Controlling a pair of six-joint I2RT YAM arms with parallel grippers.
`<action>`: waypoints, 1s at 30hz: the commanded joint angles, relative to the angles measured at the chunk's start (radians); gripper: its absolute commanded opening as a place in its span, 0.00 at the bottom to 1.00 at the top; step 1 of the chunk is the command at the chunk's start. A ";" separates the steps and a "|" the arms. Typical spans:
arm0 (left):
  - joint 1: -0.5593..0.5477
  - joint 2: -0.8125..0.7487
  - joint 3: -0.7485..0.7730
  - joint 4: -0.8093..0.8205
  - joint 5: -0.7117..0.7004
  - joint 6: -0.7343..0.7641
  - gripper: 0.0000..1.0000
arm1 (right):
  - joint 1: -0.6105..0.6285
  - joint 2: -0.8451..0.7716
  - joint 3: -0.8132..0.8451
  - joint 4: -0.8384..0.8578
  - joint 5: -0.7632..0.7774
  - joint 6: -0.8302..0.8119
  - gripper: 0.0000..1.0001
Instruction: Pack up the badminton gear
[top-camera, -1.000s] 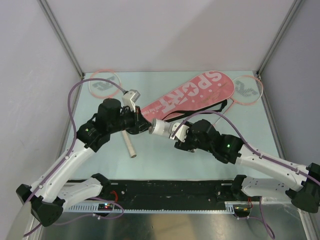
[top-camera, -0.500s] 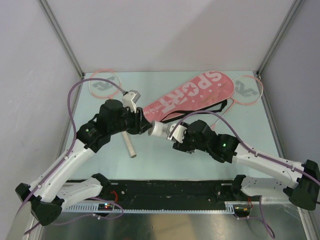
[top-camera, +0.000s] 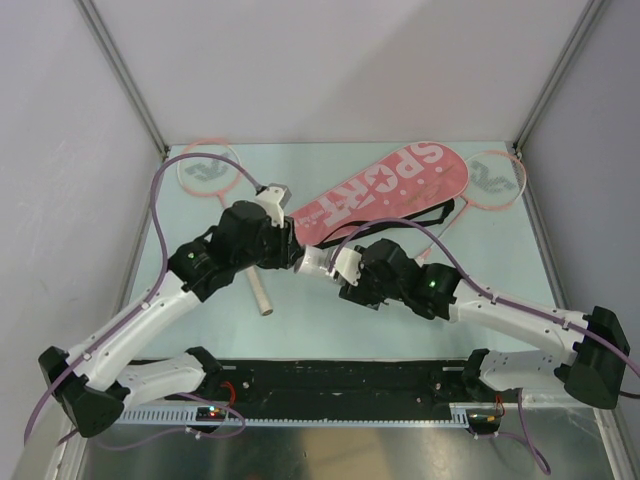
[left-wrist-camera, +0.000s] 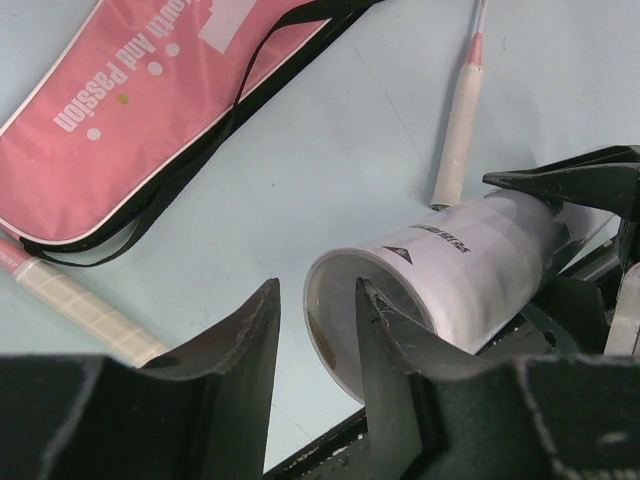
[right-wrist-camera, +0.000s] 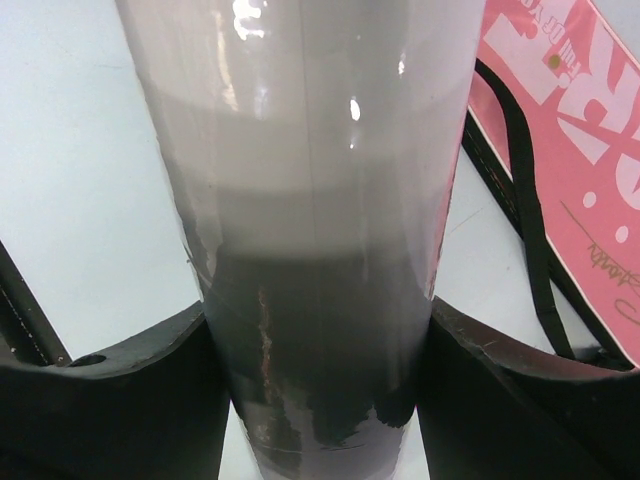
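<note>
White tube (right-wrist-camera: 318, 200) lies clamped in right end effector (right-wrist-camera: 320, 375).

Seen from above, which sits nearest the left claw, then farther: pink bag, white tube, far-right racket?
1. white tube, at the left gripper fingertips, on its right.
2. pink bag, just behind.
3. racket, far right corner.

There are two pink-framed rackets, the left racket (top-camera: 205, 170) and the right racket (top-camera: 495, 180), and each has one white handle. There is one pink "SPORT" bag (top-camera: 390, 190) with one black strap (top-camera: 440, 212). There is one white tube (left-wrist-camera: 470, 265). Two robot arms reach over one table (top-camera: 300, 330). Each arm carries a single gripper, the left gripper (left-wrist-camera: 315, 315) and the right gripper (right-wrist-camera: 320, 350), with two fingers apiece.
</note>
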 joint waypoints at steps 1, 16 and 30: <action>-0.035 -0.015 -0.008 0.018 0.042 -0.034 0.42 | 0.009 -0.017 0.094 0.154 -0.047 0.028 0.65; -0.031 -0.064 -0.018 0.024 0.134 -0.117 0.42 | -0.031 -0.081 0.094 0.174 -0.157 0.101 0.64; -0.002 -0.138 0.029 0.034 0.041 -0.090 0.65 | -0.039 -0.086 0.094 0.168 -0.200 0.144 0.64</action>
